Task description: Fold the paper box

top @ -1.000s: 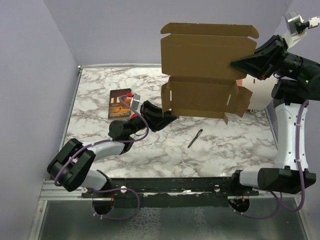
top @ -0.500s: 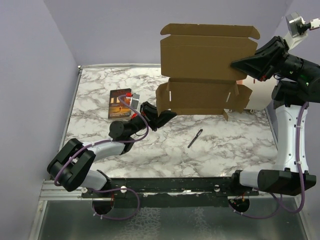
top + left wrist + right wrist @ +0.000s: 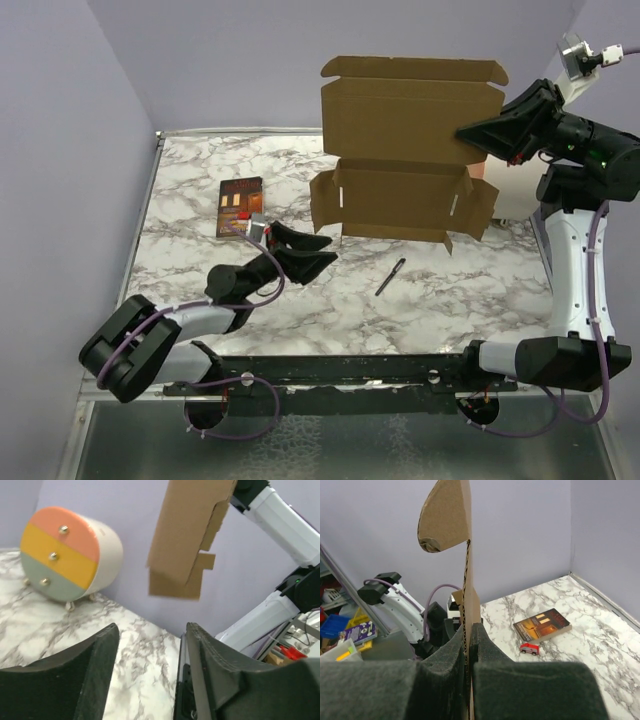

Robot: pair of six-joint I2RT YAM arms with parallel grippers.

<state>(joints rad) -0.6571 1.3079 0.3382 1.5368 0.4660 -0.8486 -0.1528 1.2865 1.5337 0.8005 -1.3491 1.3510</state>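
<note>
Lilac walls close in a marble worktop [image 3: 450, 290]. At the far left lies a dark book [image 3: 239, 205], with a small red toy car [image 3: 529, 649] just beside it. The left arm lies low, elbow folded at the near left and forearm reaching right. Its left claw [image 3: 330, 250] is spread and empty, well above the marble. To its right rests a black pen [image 3: 390, 277]. Above, the paper box [image 3: 410, 140] hangs in the air as an upright, part-folded sheet, clear of that claw. The right arm rises tall from the near right and bends left, with the right claw [image 3: 468, 133] pinching the sheet's right edge. A cream drawer cylinder [image 3: 70, 555] sits at the far right.
</note>
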